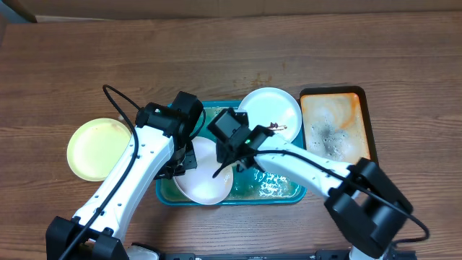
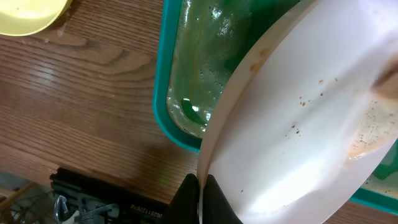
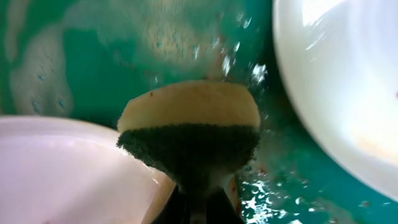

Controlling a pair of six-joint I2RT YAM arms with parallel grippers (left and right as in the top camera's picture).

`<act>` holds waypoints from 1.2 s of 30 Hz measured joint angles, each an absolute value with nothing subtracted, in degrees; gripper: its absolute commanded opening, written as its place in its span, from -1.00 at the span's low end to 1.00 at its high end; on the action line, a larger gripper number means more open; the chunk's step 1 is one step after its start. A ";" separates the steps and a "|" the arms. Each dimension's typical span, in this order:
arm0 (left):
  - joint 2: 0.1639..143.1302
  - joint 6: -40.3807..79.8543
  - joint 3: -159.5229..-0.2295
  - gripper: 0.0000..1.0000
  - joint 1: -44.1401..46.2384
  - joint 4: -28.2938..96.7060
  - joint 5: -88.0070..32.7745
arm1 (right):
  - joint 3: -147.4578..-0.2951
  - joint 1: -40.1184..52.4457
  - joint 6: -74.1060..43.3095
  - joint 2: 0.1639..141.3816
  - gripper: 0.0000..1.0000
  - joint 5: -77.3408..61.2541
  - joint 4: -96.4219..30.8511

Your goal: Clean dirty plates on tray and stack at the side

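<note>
The teal tray (image 1: 283,196) holds foamy water. My left gripper (image 2: 200,202) is shut on the rim of a white plate (image 1: 206,180), holding it tilted at the tray's front left; brown specks mark it (image 2: 298,124). My right gripper (image 3: 202,202) is shut on a yellow sponge with a dark green scrub side (image 3: 189,124), just above the water between that plate (image 3: 68,168) and a second white plate (image 1: 271,112), which rests on the tray's far right rim and shows in the right wrist view (image 3: 342,87). A pale yellow-green plate (image 1: 97,148) lies on the table at left.
A smaller orange-brown dark-rimmed tray (image 1: 336,126) with foam stands right of the teal tray (image 2: 163,93). The yellow-green plate's edge shows in the left wrist view (image 2: 28,15). The table's front edge with black hardware (image 2: 106,196) lies near the left gripper.
</note>
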State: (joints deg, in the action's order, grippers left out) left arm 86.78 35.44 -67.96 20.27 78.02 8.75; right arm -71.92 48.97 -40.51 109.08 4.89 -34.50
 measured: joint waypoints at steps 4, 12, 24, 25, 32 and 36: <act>86.80 35.44 -67.96 -0.92 20.27 78.19 8.78 | -71.94 50.13 -41.41 111.22 -0.93 5.80 -35.11; 86.78 35.44 -67.96 -0.92 20.27 78.11 8.69 | -72.10 50.28 -44.16 110.98 -0.92 8.62 -37.50; 86.78 35.44 -67.96 -0.92 20.27 78.13 8.80 | -72.10 49.19 -42.30 100.20 -0.93 12.16 -44.47; 86.78 35.44 -67.96 -0.92 20.27 78.08 8.80 | -72.10 48.34 -42.17 98.89 -0.93 12.64 -45.89; 86.85 35.42 -69.54 -0.92 20.27 78.13 12.82 | -72.10 37.50 -38.96 96.14 -0.93 12.99 -53.95; 86.89 35.33 -74.15 -0.92 20.32 78.17 17.85 | -72.10 29.52 -33.54 95.96 -0.92 10.28 -56.34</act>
